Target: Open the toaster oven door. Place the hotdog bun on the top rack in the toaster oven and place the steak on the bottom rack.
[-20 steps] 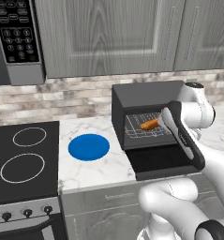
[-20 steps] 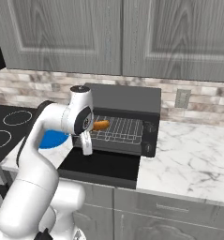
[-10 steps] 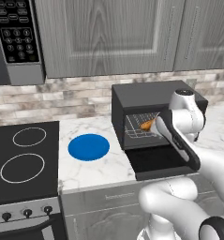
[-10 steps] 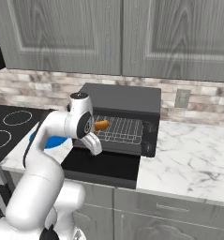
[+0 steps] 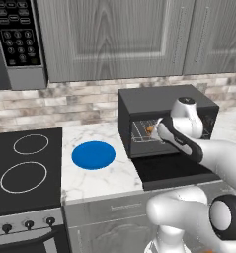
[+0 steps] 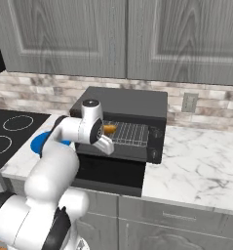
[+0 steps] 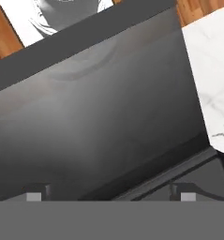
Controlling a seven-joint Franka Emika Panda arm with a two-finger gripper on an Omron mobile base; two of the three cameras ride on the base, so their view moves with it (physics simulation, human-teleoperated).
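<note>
Hotdog bun (image 6: 109, 129) on rack, long axis across toaster oven (image 6: 123, 100) width.

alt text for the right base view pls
A black toaster oven sits on a marble counter with its door folded down flat, a hotdog bun lying on a wire rack inside. The white arm's open tool hangs just in front of the opening.
</note>
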